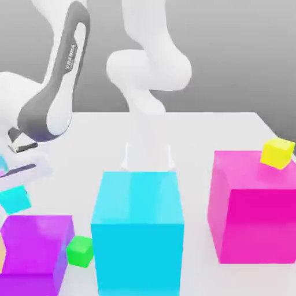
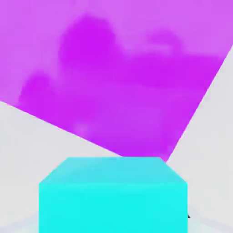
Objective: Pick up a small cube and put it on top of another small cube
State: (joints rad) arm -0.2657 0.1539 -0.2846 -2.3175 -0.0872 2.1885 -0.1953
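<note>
Hanging at the exterior view's left, the cyan cube is gripped in the gripper, closed to its width, above the purple block. Nearby sit the green cube and cyan block; right, the yellow cube tops the pink block.

Exterior view: I see three blocks in a row on the table, left block, middle block, right block. Low cube between left and middle. Top cube on the right block, toward its back. Raised cube near the left block.
</note>
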